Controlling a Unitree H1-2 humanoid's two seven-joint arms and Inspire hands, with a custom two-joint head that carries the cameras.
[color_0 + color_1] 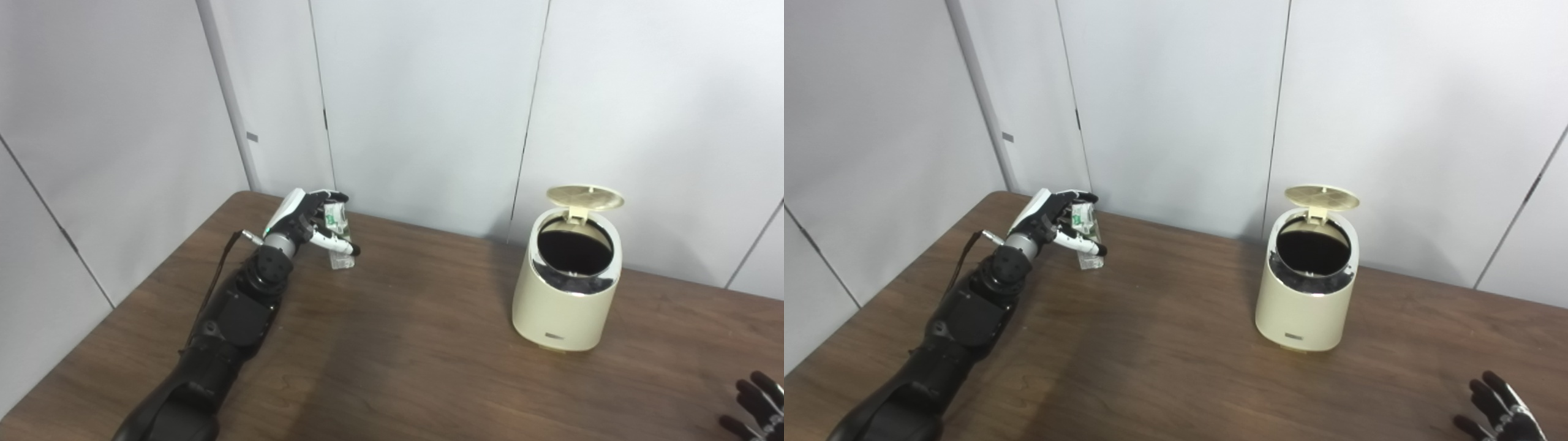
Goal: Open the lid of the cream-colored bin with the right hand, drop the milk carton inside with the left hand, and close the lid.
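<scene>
Left robot hand [306,222] wraps around upright milk carton [340,236].

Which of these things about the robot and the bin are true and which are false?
1. The bin's lid is closed. False: it stands open.
2. The left hand is around the milk carton. True.
3. The milk carton is inside the cream-colored bin. False: it stands on the table, far left of the bin.
4. The right hand is touching the bin. False: it is off at the picture's lower right corner.
5. The bin stands upright. True.
</scene>
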